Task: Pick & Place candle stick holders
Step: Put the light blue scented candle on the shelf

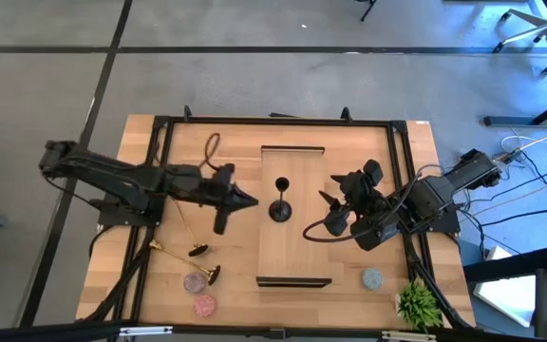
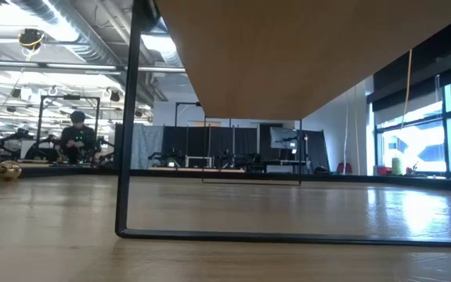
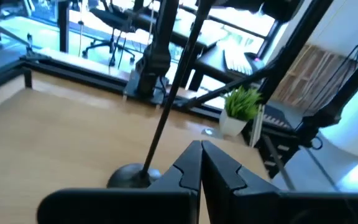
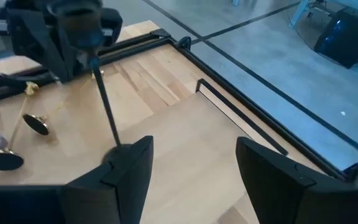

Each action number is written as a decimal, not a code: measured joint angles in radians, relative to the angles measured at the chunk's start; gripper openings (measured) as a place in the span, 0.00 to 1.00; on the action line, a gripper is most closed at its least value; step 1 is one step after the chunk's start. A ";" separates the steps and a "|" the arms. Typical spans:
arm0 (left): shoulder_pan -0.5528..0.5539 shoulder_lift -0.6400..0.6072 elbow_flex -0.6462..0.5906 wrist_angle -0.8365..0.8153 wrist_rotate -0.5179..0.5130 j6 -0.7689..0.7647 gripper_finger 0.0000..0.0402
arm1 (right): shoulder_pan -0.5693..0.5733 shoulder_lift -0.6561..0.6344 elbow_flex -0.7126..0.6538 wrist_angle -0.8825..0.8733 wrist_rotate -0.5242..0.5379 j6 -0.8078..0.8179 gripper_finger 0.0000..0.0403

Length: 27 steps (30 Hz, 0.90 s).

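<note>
We see the black candle stick holder (image 1: 280, 202) standing upright near the middle of the table (image 1: 349, 275), between the two thin black frames, round base down, cup on top of a thin stem. Left gripper (image 1: 247, 199) sits just beside it on the left, jaws closed on nothing; in its wrist view the fingertips (image 3: 199, 163) meet in front of the holder's base (image 3: 129, 177). Right gripper (image 1: 329, 199) is near on the other side, jaws open and empty, and from its wrist view the stem (image 4: 104, 106) rises just ahead of the open fingers (image 4: 129, 165). Two gold holders (image 1: 202, 250) lie tipped over near the front left, with the speckled mauve one (image 1: 195, 282) and pink one (image 1: 204, 305) beside them; the light-blue one (image 1: 372, 278) sits front right near the green plant (image 1: 418, 304). Our read on handling: the black piece looks rigid metal, light, top-heavy and easy to knock over, likely slick. We'd take it on the stem low down, just above the base, squeezing square to it so it doesn't pivot. The low round ones look stable; grab across the body.
</note>
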 joint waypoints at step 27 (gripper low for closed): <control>-0.405 0.202 0.001 0.013 -0.749 -0.684 0.00 | 0.006 0.000 0.000 0.272 -0.629 0.078 0.58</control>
